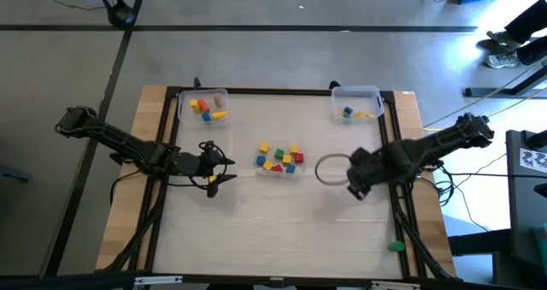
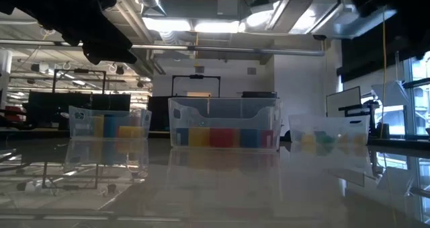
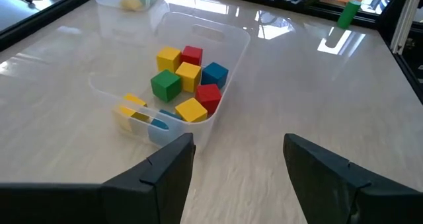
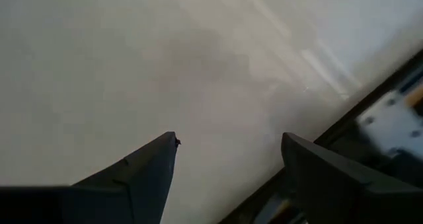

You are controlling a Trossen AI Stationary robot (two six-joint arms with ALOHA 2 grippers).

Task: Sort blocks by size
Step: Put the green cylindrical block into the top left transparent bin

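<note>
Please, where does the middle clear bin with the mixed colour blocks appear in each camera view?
High view: middle bin at table centre, between both grippers.
Low view: middle bin in the centre, blocks in a row inside.
Left wrist view: middle bin ahead of the open fingers.
Right wrist view: not in it.
Shared landmark: the blocks inside.

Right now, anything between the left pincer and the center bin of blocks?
No. In the high view, bare tabletop separates the left pincer from the center bin; the left wrist view shows the same.
</note>
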